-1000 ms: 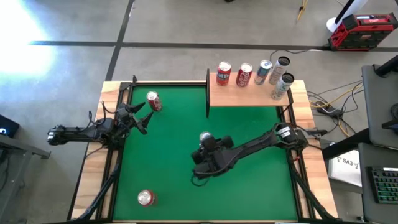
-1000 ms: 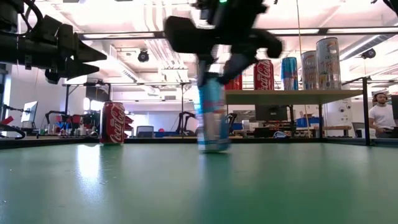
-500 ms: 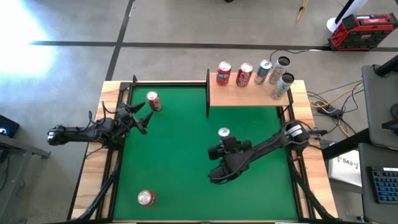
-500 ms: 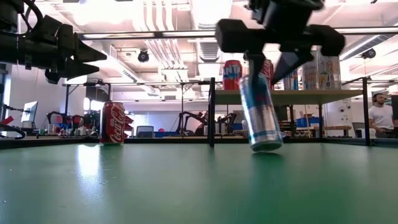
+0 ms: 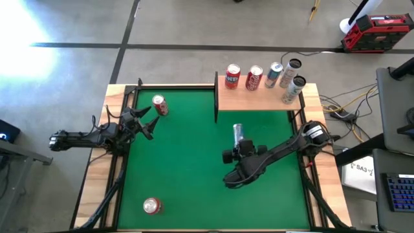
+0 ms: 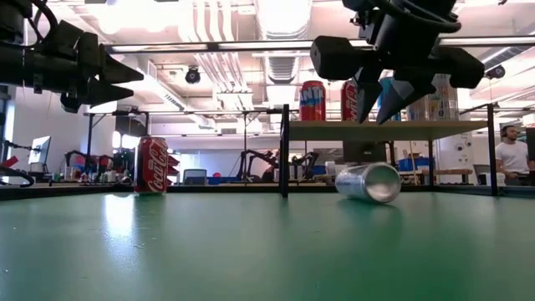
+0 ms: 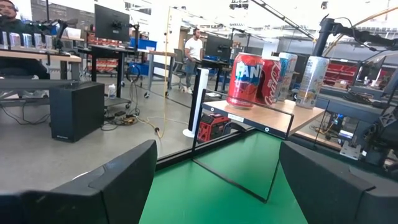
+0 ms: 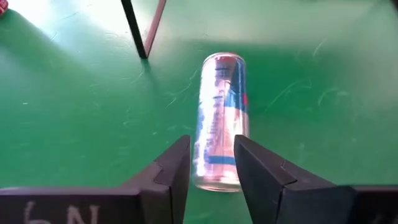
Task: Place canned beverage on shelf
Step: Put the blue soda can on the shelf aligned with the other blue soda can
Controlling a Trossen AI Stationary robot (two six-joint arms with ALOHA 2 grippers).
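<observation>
The slim can (image 5: 237, 133) lies on its side on the green worktop (image 5: 181, 175), just short of the shelf (image 5: 255, 100) — not on it, so the job looks undone for this one. The right hand (image 6: 384, 96) hangs just above it with its fingers (image 8: 261, 168) pinched nearly together on nothing; from its wrist view the can lies lengthwise beyond the tips. A can lying flat will roll, so I'd guess it needs regripping across its body.

The left hand (image 5: 143, 120) waits at the worktop's left edge, fingers wide apart and empty, near an upright red can (image 5: 160, 105).

Count: five cans stand on the shelf — two red (image 5: 233, 76), three slim silver (image 5: 292, 88). On the worktop, three: the fallen slim one, the red one by the left hand, another red one (image 5: 151, 206) at the near edge. Eight in all.
</observation>
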